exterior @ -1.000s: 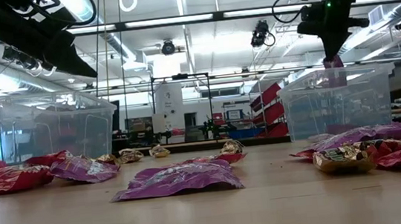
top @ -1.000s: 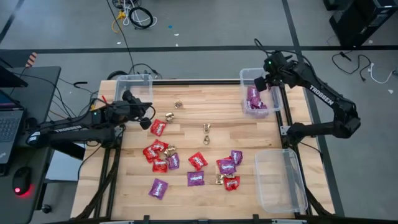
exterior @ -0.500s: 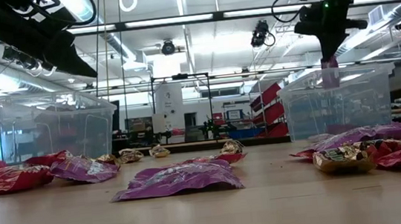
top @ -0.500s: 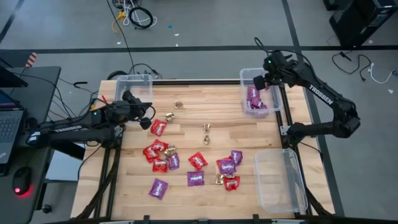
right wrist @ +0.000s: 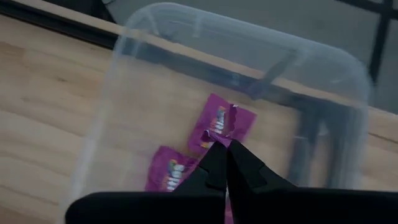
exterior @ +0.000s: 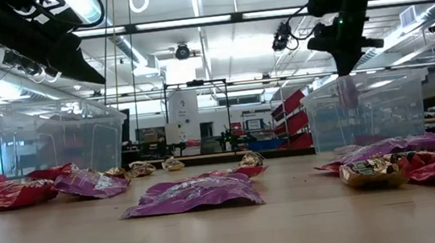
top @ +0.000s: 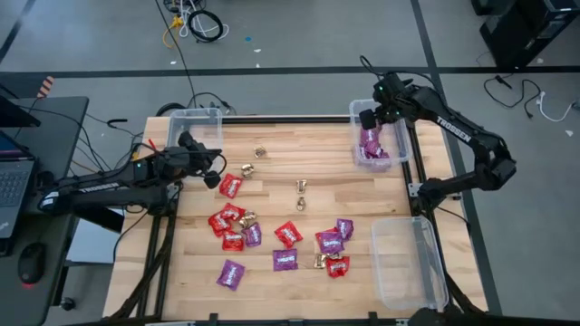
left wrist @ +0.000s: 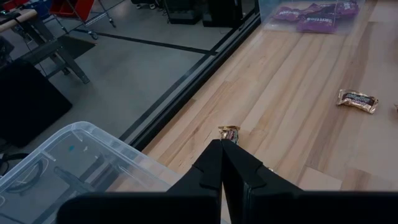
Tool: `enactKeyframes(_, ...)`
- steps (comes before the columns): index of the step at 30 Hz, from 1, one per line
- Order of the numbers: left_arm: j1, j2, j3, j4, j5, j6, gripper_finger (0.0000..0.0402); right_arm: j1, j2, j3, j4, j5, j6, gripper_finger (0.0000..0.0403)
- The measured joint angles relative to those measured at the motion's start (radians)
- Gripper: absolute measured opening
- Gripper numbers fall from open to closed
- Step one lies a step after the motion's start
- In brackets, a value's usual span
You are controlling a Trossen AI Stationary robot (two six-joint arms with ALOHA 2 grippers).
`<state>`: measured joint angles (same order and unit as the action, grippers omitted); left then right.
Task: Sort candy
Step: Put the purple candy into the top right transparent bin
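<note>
Red, purple and gold candy (top: 288, 234) lies scattered across the middle of the tabletop (top: 299, 154), with more purple packets (top: 372, 145) in the clear bin (top: 355, 109) at two o'clock. The right tool (right wrist: 225, 144), fingers pressed together, pinches a purple packet (right wrist: 231, 117) above that bin. The left tool (left wrist: 222, 149), pressed together and empty, hangs at nine o'clock beside another bin (top: 192, 116).

1 overhead view straight down, 1 level at tabletop height, 2 wrist views; table (top: 272, 154) shared.
</note>
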<state>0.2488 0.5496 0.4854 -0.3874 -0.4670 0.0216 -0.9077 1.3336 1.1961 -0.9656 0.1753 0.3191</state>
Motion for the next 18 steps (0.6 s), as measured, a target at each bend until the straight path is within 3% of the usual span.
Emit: enactKeyframes(18, 0.000, 0.000, 0.000, 0.000, 0.000, 0.000, 0.0009, 0.000, 0.135, 0.000, 0.078, -0.109, 0.003, 0.0000)
